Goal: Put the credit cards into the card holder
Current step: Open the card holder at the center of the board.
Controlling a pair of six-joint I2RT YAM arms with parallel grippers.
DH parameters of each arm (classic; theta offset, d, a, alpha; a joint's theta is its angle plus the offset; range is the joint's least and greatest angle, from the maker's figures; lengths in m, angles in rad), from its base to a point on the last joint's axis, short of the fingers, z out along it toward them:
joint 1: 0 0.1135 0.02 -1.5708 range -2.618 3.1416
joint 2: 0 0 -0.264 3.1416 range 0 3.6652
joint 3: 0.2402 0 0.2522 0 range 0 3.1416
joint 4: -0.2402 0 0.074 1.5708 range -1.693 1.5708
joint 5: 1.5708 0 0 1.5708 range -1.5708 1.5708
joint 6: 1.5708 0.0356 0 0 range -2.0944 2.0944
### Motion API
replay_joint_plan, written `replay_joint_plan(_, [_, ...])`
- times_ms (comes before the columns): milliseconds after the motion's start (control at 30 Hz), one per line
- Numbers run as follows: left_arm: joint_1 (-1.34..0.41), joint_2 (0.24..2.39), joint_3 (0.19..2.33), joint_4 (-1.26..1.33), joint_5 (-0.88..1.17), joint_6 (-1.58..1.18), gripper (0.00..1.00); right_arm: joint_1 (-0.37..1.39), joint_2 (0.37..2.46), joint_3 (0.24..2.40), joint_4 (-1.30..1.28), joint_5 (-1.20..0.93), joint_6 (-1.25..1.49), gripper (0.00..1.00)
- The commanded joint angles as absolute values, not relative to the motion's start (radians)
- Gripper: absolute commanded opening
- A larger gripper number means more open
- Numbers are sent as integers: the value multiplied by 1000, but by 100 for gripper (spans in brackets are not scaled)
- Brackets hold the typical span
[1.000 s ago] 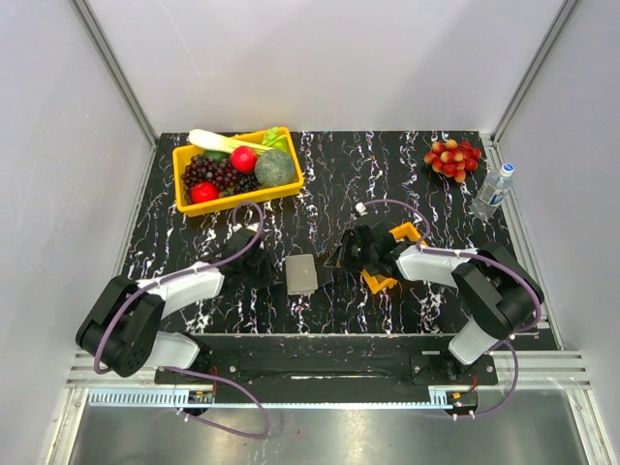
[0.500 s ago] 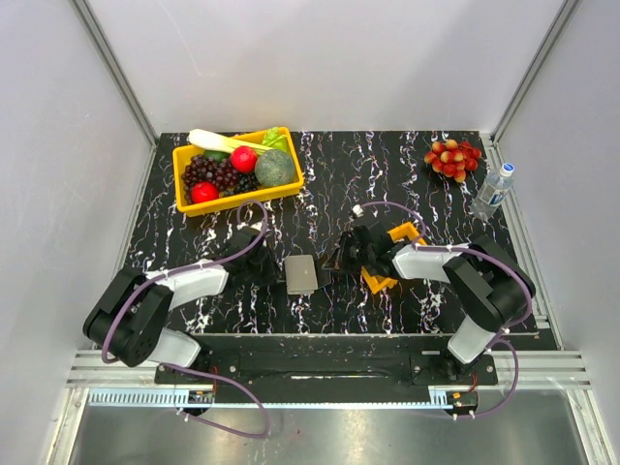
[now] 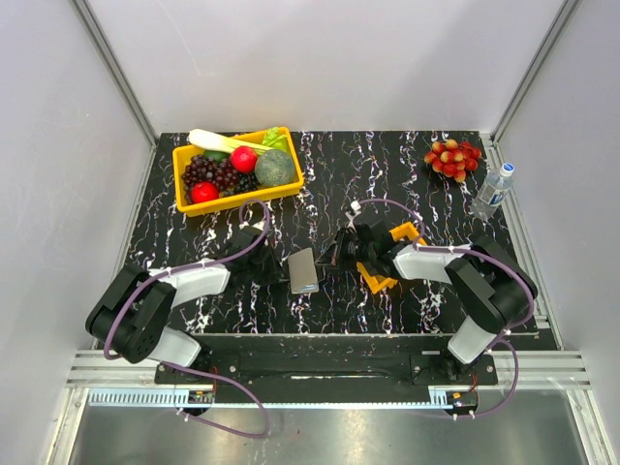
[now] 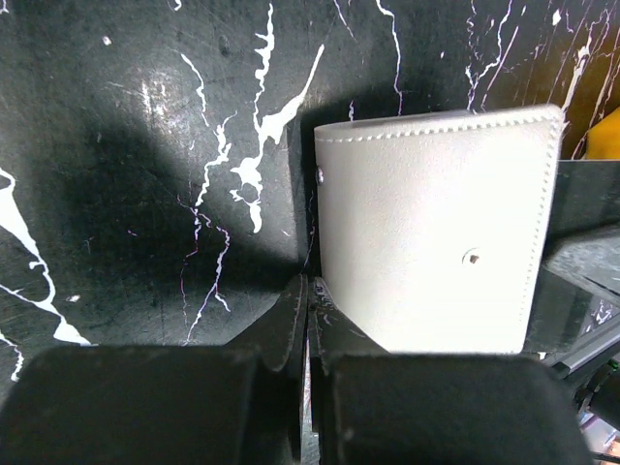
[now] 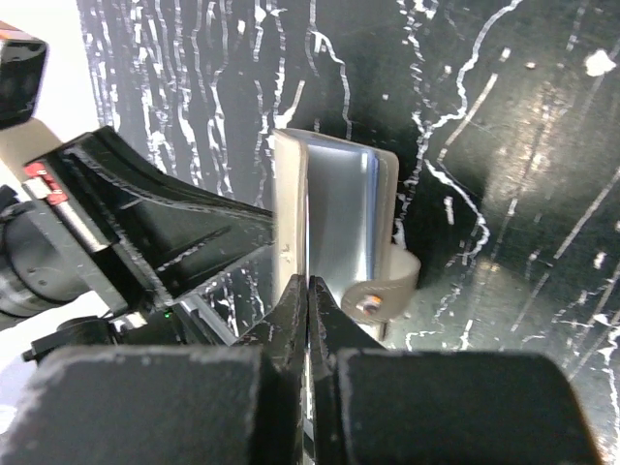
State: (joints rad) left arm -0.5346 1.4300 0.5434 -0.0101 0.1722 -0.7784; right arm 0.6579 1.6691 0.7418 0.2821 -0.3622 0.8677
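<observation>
Currently: card holder [image 3: 303, 270], mid near edge, lies between my left gripper [image 4: 306, 302] and right gripper [image 5: 307, 291]; both pinched shut on its edges.

We look straight down from above on the whole black marbled desk [image 3: 387, 155]. Our two wrist cameras sit close, sharing the taupe-grey folding card holder [image 4: 436, 232] from opposite sides.
</observation>
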Motion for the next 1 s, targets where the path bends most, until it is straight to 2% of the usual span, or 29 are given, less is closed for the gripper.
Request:
replay_joint_plan(0, [-540,1446,566,-44,156,-761,0,655,1611,747,392,-417,911,0])
replay_joint_plan(533, [-543,1460,587,-28,155,-787,0,732,1736,853,428,-446,937,0])
replay_joint_plan(967, [-523,1401,503,-58,89,-811,0,807,1822,953,177,-218,854,0])
